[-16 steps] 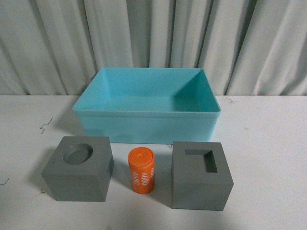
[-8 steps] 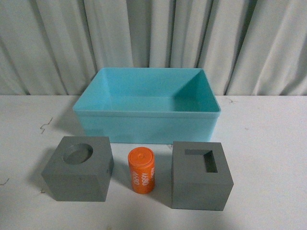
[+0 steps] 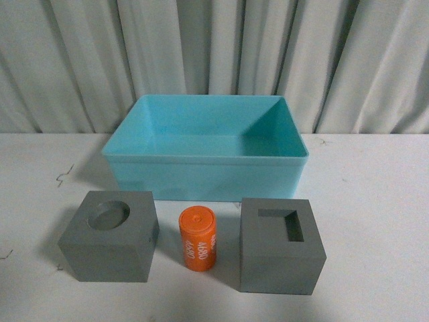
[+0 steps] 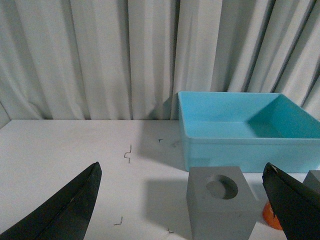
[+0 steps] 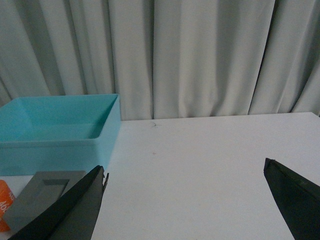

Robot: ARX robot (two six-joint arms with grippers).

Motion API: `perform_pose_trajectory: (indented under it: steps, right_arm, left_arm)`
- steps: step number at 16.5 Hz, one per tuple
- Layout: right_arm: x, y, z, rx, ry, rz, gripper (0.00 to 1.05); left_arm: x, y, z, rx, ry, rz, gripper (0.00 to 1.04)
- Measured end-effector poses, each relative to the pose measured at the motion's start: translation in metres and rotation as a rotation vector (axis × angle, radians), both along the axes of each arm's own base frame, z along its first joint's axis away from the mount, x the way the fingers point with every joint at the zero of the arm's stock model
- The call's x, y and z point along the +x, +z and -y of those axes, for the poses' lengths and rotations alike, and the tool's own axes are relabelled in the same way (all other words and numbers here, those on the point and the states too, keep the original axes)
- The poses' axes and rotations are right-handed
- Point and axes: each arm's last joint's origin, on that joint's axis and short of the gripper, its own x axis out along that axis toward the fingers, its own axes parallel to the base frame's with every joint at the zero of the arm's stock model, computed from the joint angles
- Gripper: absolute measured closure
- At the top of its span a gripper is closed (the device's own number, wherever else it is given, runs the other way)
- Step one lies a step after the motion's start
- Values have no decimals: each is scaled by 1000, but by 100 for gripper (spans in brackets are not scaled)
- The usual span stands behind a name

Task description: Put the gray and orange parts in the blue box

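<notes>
Noted blue box [image 3: 201,180] empty; round-recess cube [image 3: 110,245], orange cylinder [image 3: 198,240] and slotted cube [image 3: 280,251] in a row just in front. Found left gripper [image 4: 181,167] and right gripper [image 5: 183,166] spread wide, holding nothing. Zero of three placed.

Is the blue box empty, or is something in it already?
Empty, as far as shows: the box is bare blue inside. Both cubes and the orange cylinder stand on the table before it.
</notes>
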Motion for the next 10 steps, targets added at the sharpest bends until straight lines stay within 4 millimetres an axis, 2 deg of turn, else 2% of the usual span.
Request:
perform_pose_trajectory:
  steps: [7, 8, 9, 10]
  right_arm:
    - [0, 0, 0, 0, 0, 0, 6]
    - [7, 1, 1, 93, -157, -408, 6]
    - [24, 9, 13, 146, -252, -444, 6]
    - [44, 25, 25, 169, -275, -398, 6]
  left_arm:
    - [0, 0, 0, 0, 0, 0, 7]
    - [0, 0, 0, 0, 0, 0, 7]
    - [0, 0, 0, 0, 0, 0, 7]
    - [0, 0, 0, 0, 1, 0, 7]
